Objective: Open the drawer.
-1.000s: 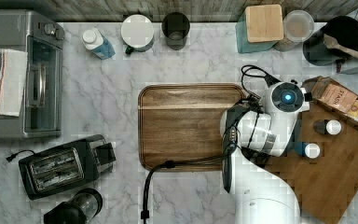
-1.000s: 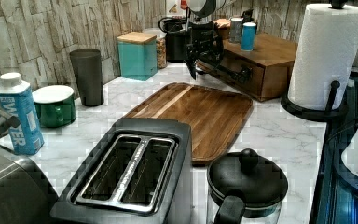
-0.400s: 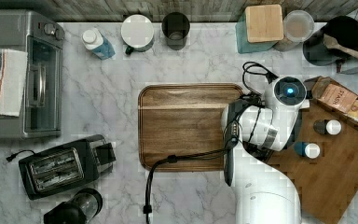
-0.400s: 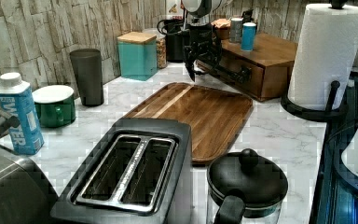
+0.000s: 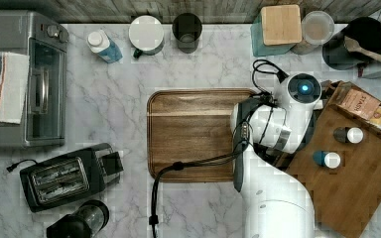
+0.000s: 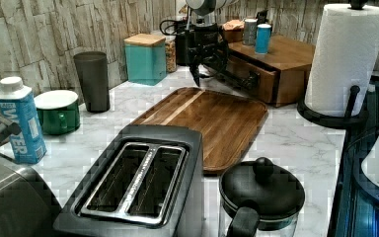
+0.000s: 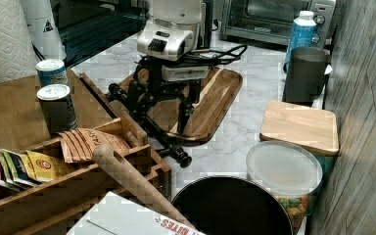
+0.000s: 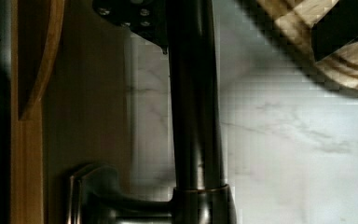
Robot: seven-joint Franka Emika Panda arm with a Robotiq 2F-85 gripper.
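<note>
**Gripper straddles the drawer's bar handle**

A marble countertop (image 5: 119, 124) fills the top view, and the white Franka arm (image 5: 278, 198) rises from the lower edge of the frame, right of centre. To the arm's right in the top view, a bamboo-topped cabinet (image 5: 362, 198) sits at an angle in the lower right corner. A rounded wooden tray (image 5: 193, 139) lies flat at mid-frame, just beside the arm's left.

The drawer (image 6: 256, 81) is in the cabinet's front face. In the left view it sits in the upper middle of the frame, facing the tray, and its front appears to stand slightly out from the cabinet body. Its long black bar handle (image 7: 152, 129) runs diagonally through the centre of the right view, ending in a rounded post near the counter.

The gripper (image 7: 161, 112) reaches down over this handle at the middle of the right view. In the left view it hangs at upper centre (image 6: 205, 71), just in front of the drawer. Its fingers are spread apart, with the bar between them. In the wrist view, one finger (image 8: 130, 18) touches the bar's side and the other (image 8: 340, 28) stands well clear of it, above the tray's corner.

Two small cans, one dark (image 5: 348, 135) and one blue (image 5: 326, 158), stand upright on the cabinet top.
</note>
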